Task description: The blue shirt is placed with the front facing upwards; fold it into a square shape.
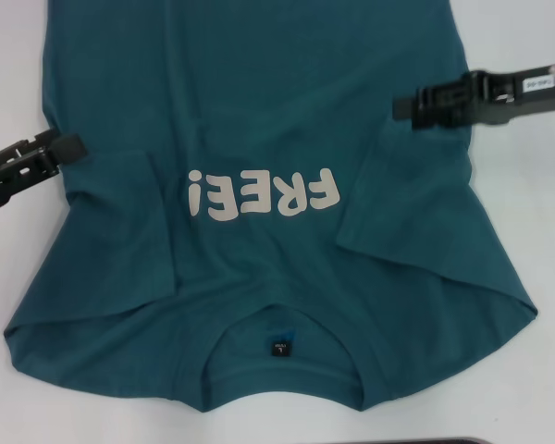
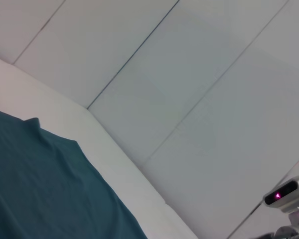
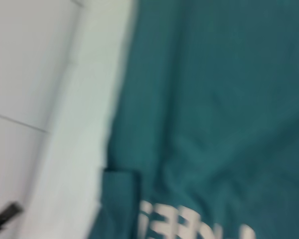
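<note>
Folding in the sides looks next: blue shirt (image 1: 259, 185) lies flat on the worktop (image 1: 527, 203), collar nearest, between left gripper (image 1: 74, 146) and right gripper (image 1: 400, 104). Jaw gap cannot be told on either; each should pinch only its own side edge, both lifting evenly.

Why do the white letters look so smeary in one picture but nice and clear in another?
In the right wrist view the blue shirt and its cream lettering are blurred and soft-edged, like motion blur; in the head view the lettering is crisp and evenly lit; the left wrist view is fairly sharp too.
</note>
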`<state>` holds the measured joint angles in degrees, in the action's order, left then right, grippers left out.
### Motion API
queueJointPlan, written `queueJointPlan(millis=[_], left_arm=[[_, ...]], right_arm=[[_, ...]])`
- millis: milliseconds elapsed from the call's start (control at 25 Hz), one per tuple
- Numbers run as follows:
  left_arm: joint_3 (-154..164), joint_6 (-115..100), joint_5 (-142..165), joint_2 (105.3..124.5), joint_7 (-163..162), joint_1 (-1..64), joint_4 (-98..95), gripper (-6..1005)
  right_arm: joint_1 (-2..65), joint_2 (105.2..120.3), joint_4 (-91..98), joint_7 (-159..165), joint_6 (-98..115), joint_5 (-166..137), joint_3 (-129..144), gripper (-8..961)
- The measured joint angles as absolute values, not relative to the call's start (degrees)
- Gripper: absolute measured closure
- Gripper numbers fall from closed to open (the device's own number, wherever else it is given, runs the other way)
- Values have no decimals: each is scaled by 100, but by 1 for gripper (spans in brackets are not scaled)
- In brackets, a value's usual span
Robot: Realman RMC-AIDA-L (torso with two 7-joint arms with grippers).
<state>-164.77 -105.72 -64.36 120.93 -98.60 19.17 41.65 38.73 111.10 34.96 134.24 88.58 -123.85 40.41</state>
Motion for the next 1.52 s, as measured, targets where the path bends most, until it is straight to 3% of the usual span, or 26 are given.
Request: queueJointPlan(millis=[560,720,800,960,1160,1520], left_arm=[[-16394,-11124,-6434,11915,-11302,1929,4210,142],[-16374,-11211,-6389,11829,-12385,1789,4143,141],[-16364,-11323,-6378,11817,-12801,1585,4112,141],[-16368,-11312,-6365,11752,-13099,1325,4020,142],[-16380,-11266,-6285,11560,-13240,987,3650,142],[-16433,-11175,-5845,11543,-13528,753,3505,141]], right_arm=[[3008,10933,3058,12693,9351,-11088,2947,64],[2989,10854,3151,12842,9455,-11173,2977,54],[3051,10745,3173,12969,9406,-11320,2986,49],[3092,10663,3182,13023,9354,-11405,2985,113],[3101,10645,3190,13023,9281,-11585,2990,126],[2910,10698,3191,12938,9099,-11830,2980,125]])
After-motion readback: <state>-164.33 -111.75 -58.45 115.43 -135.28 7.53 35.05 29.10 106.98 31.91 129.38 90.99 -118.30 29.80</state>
